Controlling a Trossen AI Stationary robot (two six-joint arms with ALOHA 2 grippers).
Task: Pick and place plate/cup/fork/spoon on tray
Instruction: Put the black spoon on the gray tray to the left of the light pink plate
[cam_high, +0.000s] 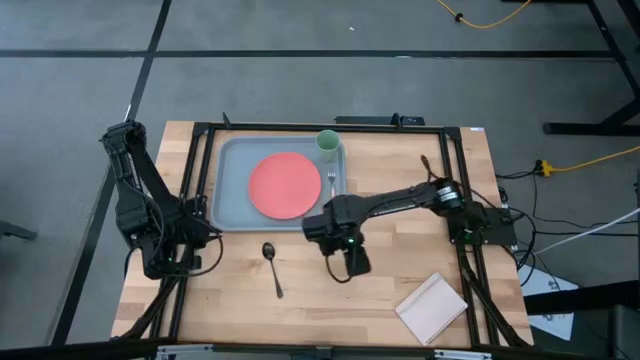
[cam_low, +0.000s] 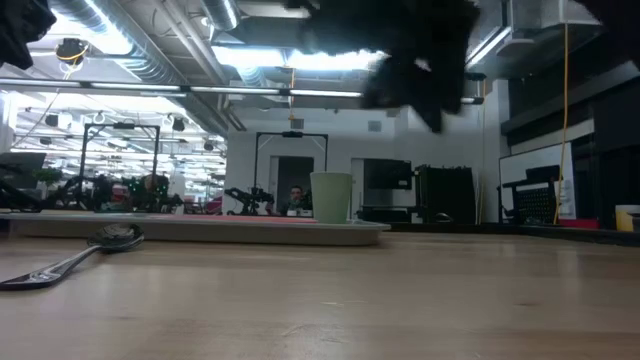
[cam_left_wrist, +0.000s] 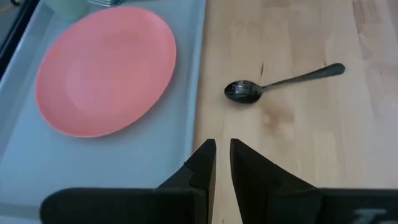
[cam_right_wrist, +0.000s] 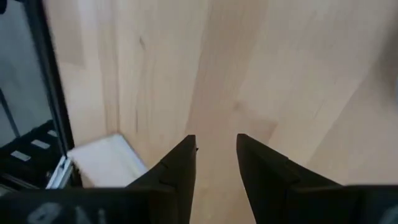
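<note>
A large rectangular grey-blue plastic tray (cam_high: 232, 205) with rounded corners and a raised rim sits in the upper middle of the table in the high view. On it, slightly right of its centre, lies the flat round coral-red plate (cam_high: 285, 184), matte and plain, the widest piece of tableware here. At the tray's upper right corner stands the small pale green cylindrical cup (cam_high: 328, 143), upright; from table height it shows as a short, pale tumbler (cam_low: 331, 196) rising behind the tray's rim (cam_low: 200, 231). Just below the cup, along the tray's right edge, lies the small fork (cam_high: 331, 180) with silver tines; its handle is too small to make out.

The small dark spoon (cam_high: 272, 266) lies on the bare light wooden tabletop (cam_high: 380, 310) below the tray, apart from it, oval bowl toward the tray and thin handle running down toward the lower edge of the frame. In the left wrist view its bowl (cam_left_wrist: 243, 91) looks glossy and nearly black, beside the tray's edge (cam_left_wrist: 198, 81) and the plate (cam_left_wrist: 106, 70).

The right gripper (cam_high: 355, 262) hovers right of the spoon, over bare wood; its two dark fingers (cam_right_wrist: 180, 165) stand slightly apart with nothing between them. The left gripper (cam_high: 195, 238) waits by the tray's lower left corner, its fingers (cam_left_wrist: 205, 163) nearly together and empty.

A white rectangular notepad (cam_high: 432, 307) lies in the lower right of the table
</note>
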